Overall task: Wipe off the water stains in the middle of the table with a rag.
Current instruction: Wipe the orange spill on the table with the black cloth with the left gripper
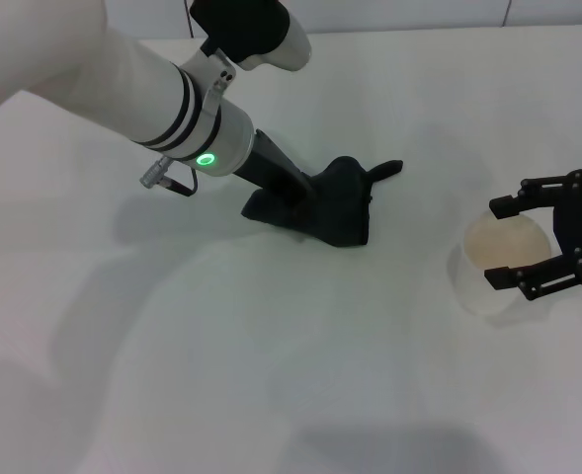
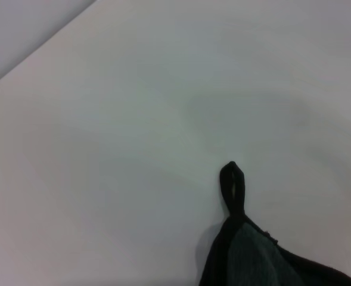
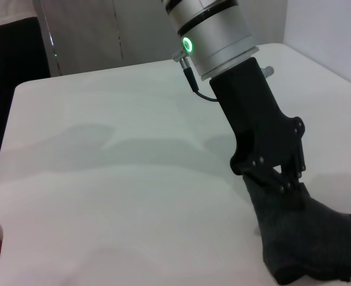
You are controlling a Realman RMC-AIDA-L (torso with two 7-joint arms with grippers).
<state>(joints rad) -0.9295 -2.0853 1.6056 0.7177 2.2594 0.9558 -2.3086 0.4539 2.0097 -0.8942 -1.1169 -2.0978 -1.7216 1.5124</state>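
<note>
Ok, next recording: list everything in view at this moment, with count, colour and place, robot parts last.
rag: one, black to dark green, middle of the table, pointed corner tab toward the right.
paper cup: one, white, on the table's right side.
table: one, white, under everything.
water stains: none visible; the spot may be under the rag.
left claw: one, black, gripping the rag, which bunches around it.
right claw: one, black, fingers open above the paper cup.
</note>
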